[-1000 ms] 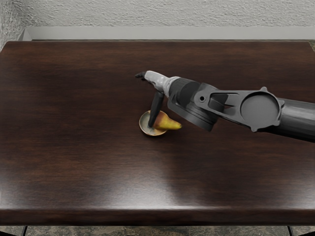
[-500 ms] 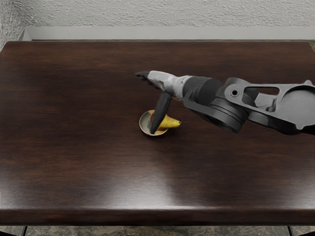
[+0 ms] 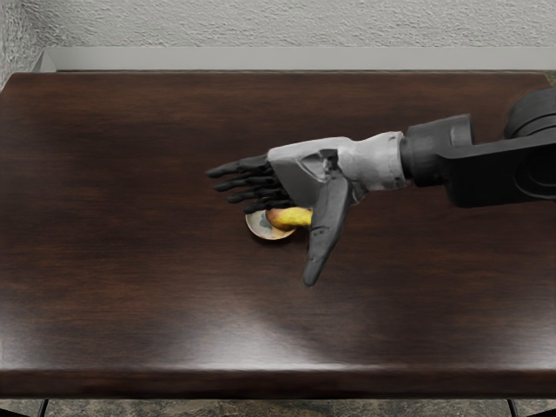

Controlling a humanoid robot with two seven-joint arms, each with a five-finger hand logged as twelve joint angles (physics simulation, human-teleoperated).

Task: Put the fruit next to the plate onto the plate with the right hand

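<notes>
Your right hand (image 3: pixel 300 178) reaches in from the right, spread wide and holding nothing, fingers (image 3: pixel 239 182) pointing left, thumb (image 3: pixel 323 234) angled nearward. Under it the yellow fruit (image 3: pixel 291 217) lies on the small plate (image 3: pixel 259 228), both partly hidden, mid-table (image 3: pixel 130 287)

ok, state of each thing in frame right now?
right hand: open, fingers spread, holding nothing, above the plate
fruit: released, lying on the plate, partly hidden by the hand
plate: flat on the table, far edge hidden by the hand
</notes>
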